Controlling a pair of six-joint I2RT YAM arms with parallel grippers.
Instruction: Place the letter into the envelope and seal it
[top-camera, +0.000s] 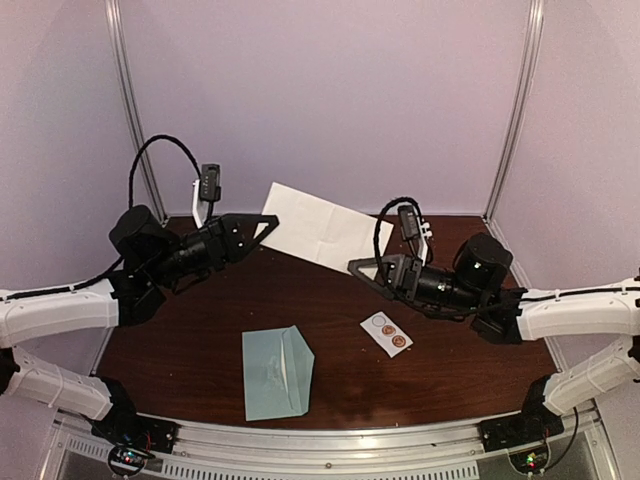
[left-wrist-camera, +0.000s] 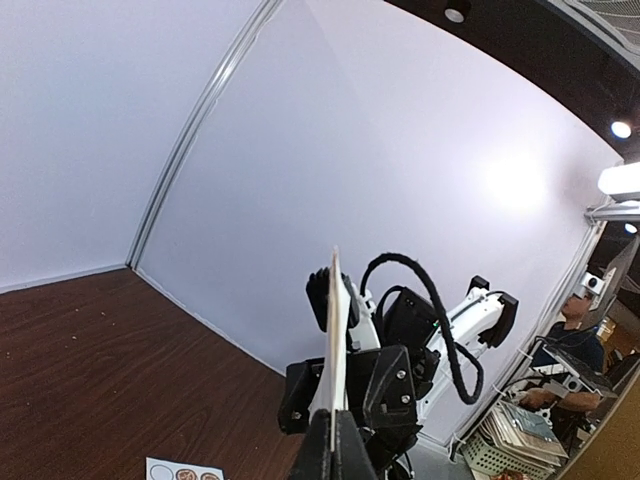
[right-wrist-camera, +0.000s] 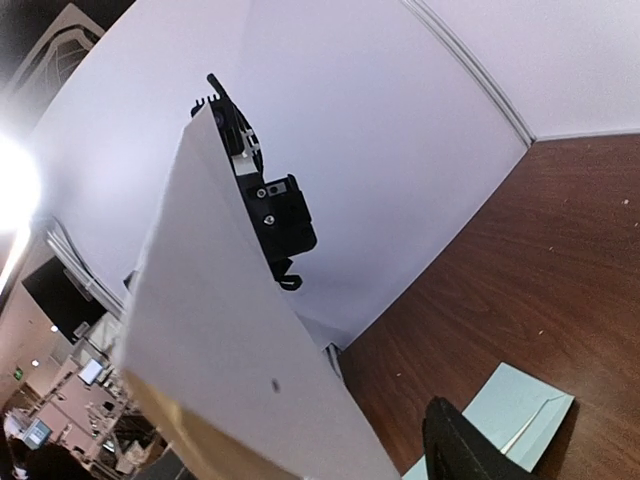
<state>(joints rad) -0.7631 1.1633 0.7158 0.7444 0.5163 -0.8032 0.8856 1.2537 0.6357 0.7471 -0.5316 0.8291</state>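
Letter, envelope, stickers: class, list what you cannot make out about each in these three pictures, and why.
letter: any writing; left wrist view shows it edge-on, top view too small.
envelope: its print too faint in the top view; right wrist view cuts it at the bottom edge.
sticker strip: designs too small; left wrist view crops it.

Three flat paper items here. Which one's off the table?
The white letter, pinched at its edge by the left hand and held in the air; the teal envelope and sticker strip lie flat on the tabletop.
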